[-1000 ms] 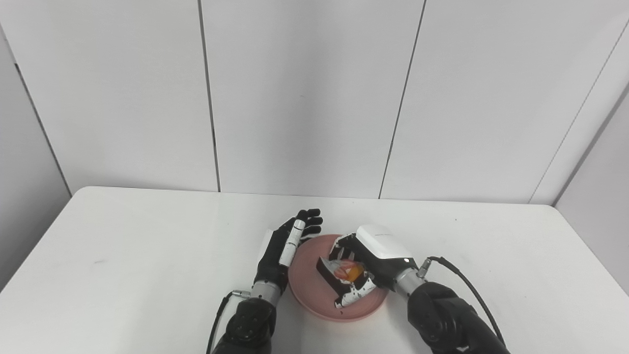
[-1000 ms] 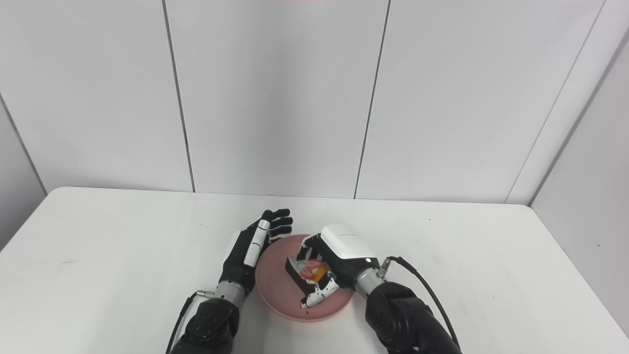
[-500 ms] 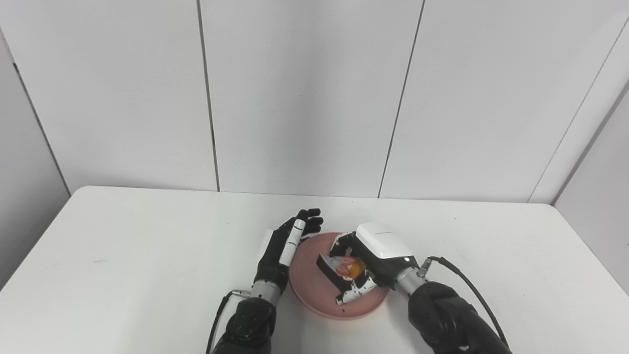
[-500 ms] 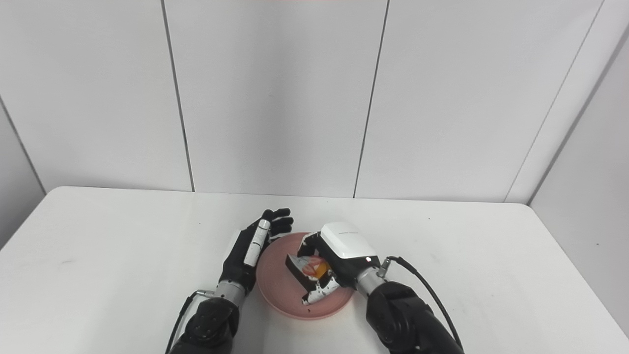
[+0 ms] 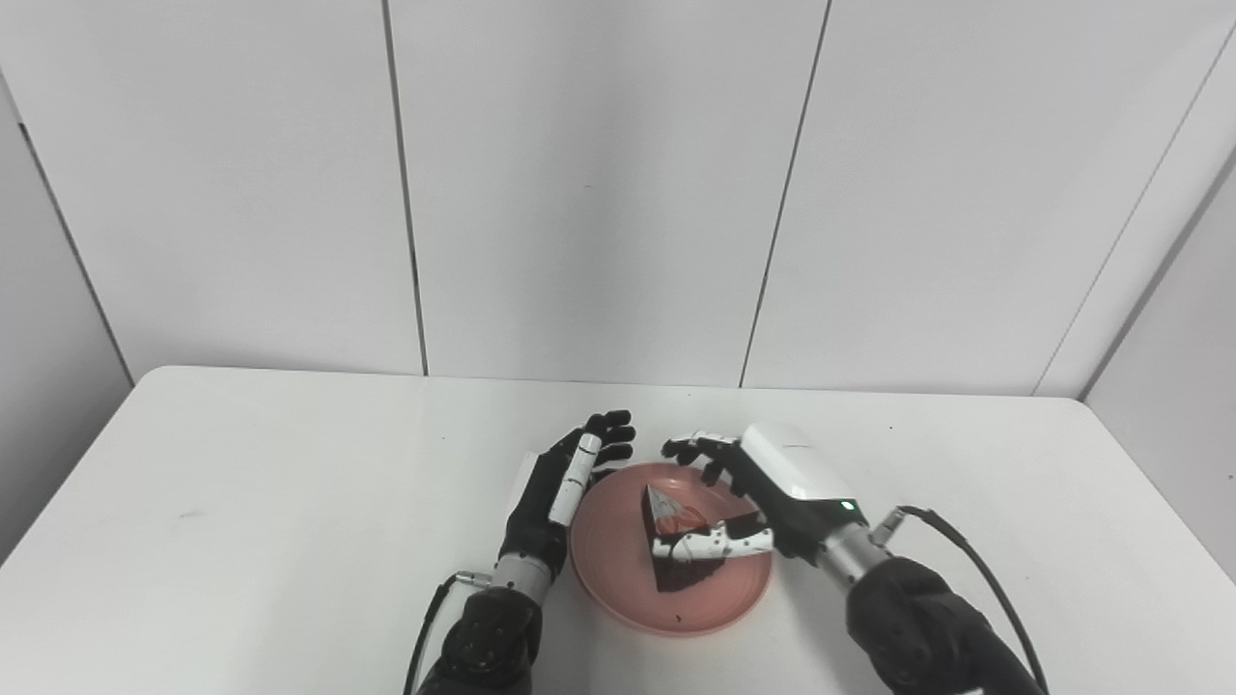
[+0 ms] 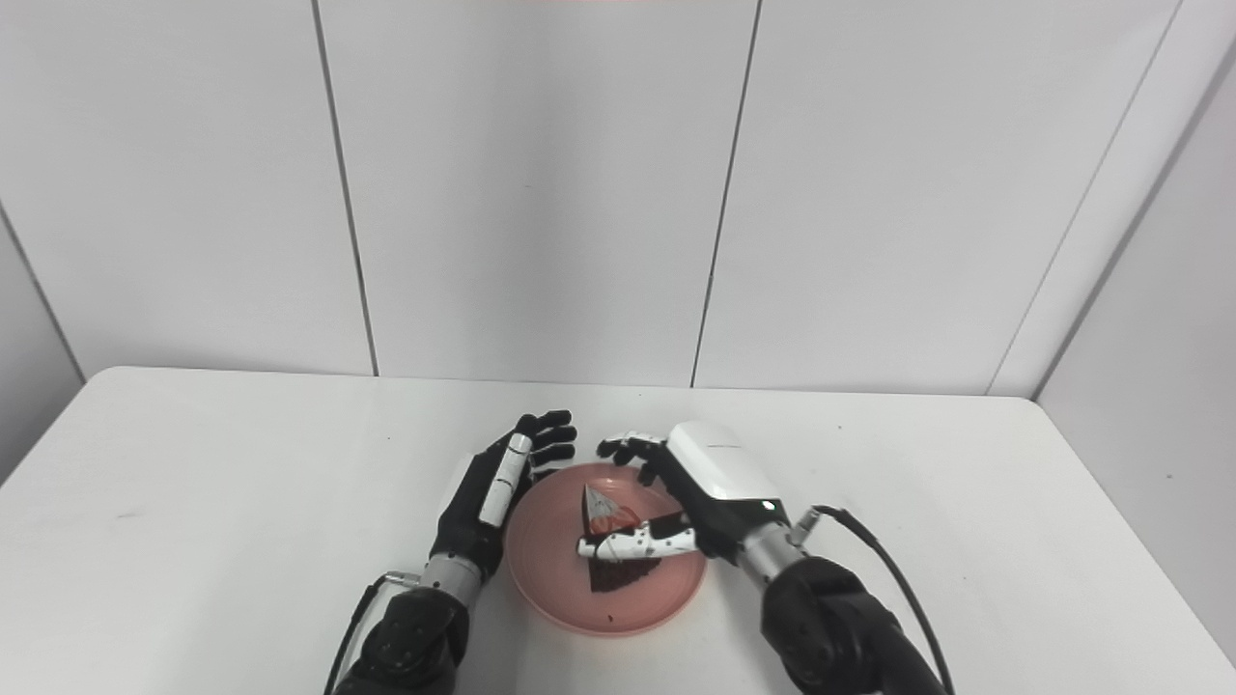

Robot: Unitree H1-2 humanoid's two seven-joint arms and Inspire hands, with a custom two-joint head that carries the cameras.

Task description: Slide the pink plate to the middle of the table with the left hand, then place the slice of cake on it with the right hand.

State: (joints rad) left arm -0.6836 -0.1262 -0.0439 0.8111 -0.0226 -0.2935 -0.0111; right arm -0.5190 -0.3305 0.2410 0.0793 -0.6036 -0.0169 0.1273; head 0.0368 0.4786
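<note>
White surface (image 5: 241,502) carries a round pink plate (image 5: 618,589) bearing the chocolate cake slice (image 5: 676,545); right hand (image 5: 772,483) spread at three o'clock, releasing; left hand (image 5: 560,487) spread, steadying at nine.

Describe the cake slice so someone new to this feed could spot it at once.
On the white table, near its front middle, a pink plate lies between the left hand and the right hand. The slice of cake lies on that plate: a dark brown wedge with white and red topping, the only food in view, with the right hand's thumb over it.
</note>
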